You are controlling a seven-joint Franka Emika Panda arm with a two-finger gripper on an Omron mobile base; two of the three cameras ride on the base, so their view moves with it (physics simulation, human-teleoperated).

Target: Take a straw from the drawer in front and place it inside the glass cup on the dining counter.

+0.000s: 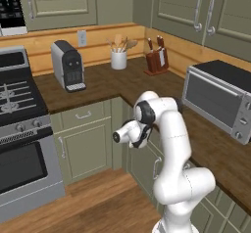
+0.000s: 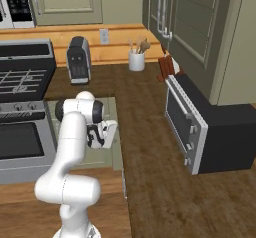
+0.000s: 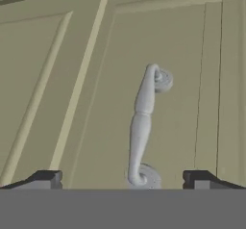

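Facing sage-green drawer (image 3: 173,79), silver handle (image 3: 144,127)

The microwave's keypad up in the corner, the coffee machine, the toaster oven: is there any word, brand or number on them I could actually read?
None can be read.
Microwave keypad: rows of pale marks on dark buttons, too small and blurred to make out.
Coffee machine: no lettering shows.
Toaster oven: plain knobs, no readable marks.
Stove: knobs without legible labels.
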